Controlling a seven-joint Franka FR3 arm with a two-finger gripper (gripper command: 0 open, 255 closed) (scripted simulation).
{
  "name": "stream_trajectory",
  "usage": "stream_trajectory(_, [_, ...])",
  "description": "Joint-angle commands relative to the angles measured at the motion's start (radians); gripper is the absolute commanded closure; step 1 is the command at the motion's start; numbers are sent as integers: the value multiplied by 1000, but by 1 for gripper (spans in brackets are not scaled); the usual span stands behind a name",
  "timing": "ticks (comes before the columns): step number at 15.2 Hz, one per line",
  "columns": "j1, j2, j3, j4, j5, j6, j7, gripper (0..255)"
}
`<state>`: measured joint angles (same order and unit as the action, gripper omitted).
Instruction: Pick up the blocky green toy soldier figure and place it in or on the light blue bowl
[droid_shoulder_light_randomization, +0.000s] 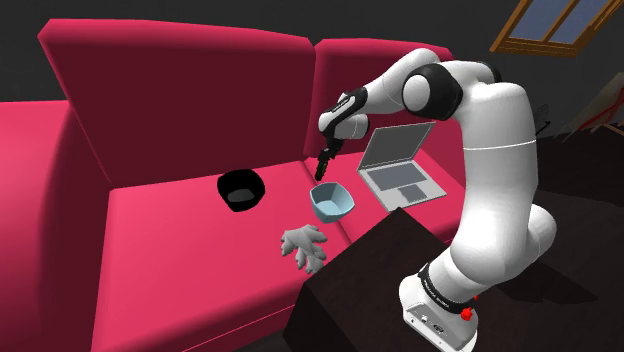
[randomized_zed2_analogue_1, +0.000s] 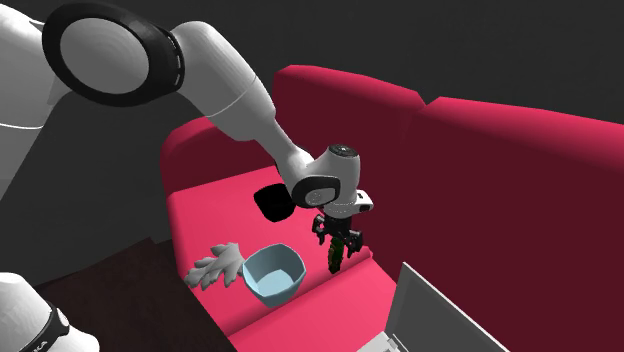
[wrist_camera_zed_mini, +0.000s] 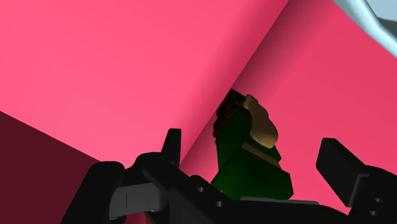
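The blocky green toy soldier (wrist_camera_zed_mini: 248, 153), with a tan part near its top, sits between my gripper's (wrist_camera_zed_mini: 254, 156) black fingers (wrist_camera_zed_mini: 340, 167). The fingers stand apart, and pink cushion shows in the gap on each side of it. From the shoulder view the soldier (droid_shoulder_light_randomization: 323, 166) stands on the seat below the gripper (droid_shoulder_light_randomization: 325, 152), just behind the light blue bowl (droid_shoulder_light_randomization: 331, 202). In the second exterior view the soldier (randomized_zed2_analogue_1: 335, 252) is to the right of the bowl (randomized_zed2_analogue_1: 272, 274), on the seat. The bowl's rim (wrist_camera_zed_mini: 376, 19) shows past the fingers.
The bowl stands on a red sofa (droid_shoulder_light_randomization: 170, 230) with a high back. A black bowl (droid_shoulder_light_randomization: 241, 189) and a pale hand-shaped object (droid_shoulder_light_randomization: 304, 246) also lie on the seat. An open grey laptop (droid_shoulder_light_randomization: 398, 165) sits on the neighbouring cushion. My dark stand (droid_shoulder_light_randomization: 370, 290) is at the sofa's front.
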<state>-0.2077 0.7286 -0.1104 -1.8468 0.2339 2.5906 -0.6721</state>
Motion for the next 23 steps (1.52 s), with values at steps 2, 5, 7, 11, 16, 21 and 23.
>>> stream_trajectory(2, [0, 0, 0, 0, 0, 0, 0, 255])
stream_trajectory(5, [0, 0, 0, 0, 0, 0, 0, 255])
stream_trajectory(7, [0, 0, 0, 0, 0, 0, 0, 255])
stream_trajectory(11, [0, 0, 0, 0, 0, 0, 0, 255])
stream_trajectory(16, [8, -57, -11, -18, -10, -39, 9, 255])
stream_trajectory(21, [16, -111, -22, -31, -21, -81, 18, 255])
stream_trajectory(23, [19, -132, -26, -34, -26, -98, 22, 255])
